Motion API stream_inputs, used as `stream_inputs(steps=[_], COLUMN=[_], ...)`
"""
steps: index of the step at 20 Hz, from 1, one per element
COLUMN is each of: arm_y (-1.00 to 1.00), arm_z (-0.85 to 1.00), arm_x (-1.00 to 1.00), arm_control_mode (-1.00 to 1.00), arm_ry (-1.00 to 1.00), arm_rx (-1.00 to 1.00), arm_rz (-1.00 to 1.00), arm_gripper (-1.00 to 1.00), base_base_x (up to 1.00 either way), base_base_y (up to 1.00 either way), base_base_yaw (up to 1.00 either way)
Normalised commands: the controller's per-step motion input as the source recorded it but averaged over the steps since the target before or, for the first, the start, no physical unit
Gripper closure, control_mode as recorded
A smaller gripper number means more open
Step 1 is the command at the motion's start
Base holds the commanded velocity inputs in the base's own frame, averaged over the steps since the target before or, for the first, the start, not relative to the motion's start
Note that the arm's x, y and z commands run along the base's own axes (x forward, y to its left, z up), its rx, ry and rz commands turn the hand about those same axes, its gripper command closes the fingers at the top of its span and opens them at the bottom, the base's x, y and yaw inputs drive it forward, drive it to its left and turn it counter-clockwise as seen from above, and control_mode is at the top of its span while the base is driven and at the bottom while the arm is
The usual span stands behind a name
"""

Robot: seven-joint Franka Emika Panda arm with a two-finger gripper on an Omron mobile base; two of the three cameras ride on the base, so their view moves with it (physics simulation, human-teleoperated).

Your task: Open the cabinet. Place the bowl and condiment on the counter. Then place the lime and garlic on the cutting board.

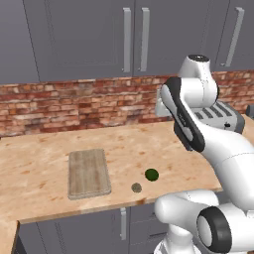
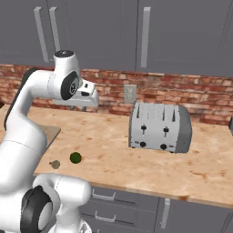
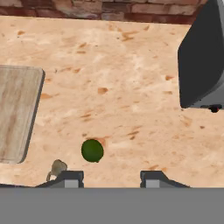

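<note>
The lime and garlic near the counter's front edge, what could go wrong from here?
1. The lime is round and lies close to the counter's front edge, so a nudge could roll it off.
2. The garlic lies close beside the lime, so the gripper reaching for one might knock the other.
3. The cabinet doors look shut, so that step may remain.

A pale wooden cutting board [image 1: 89, 173] with lengthwise grain lies on a mottled, matt tan counter [image 1: 44, 149] backed by rough red brick wall [image 1: 74, 104]. Smooth grey cabinet [image 1: 89, 39] doors carry brushed silver bar handles [image 1: 127, 39]; the toaster [image 2: 158, 127] looks like satin metal.
</note>
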Motion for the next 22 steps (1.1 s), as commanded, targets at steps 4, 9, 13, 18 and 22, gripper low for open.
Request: stream_inputs(steps=[4, 9, 13, 18, 22], arm_y=[0.24, 0.6, 0.58, 0.16, 0.0], arm_z=[0.04, 0.02, 0.48, 0.88, 0.91], arm_x=[0.08, 0.35, 0.19, -0.11, 0.04], arm_control_mode=[-1.0, -1.0, -1.0, -1.0, -1.0], arm_ry=[0.06, 0.12, 0.01, -0.23, -0.3], arm_rx=[-0.06, -0.14, -0.11, -0.04, 0.0], arm_rz=[0.0, 0.0, 0.0, 0.0, 0.0], arm_gripper=[-1.0, -1.0, -1.0, -1.0, -1.0], base_base_x=[0.0, 0.0, 0.0, 0.0, 0.0], base_base_y=[0.0, 0.0, 0.0, 0.0, 0.0], base_base_yaw=[0.0, 0.0, 0.0, 0.0, 0.0])
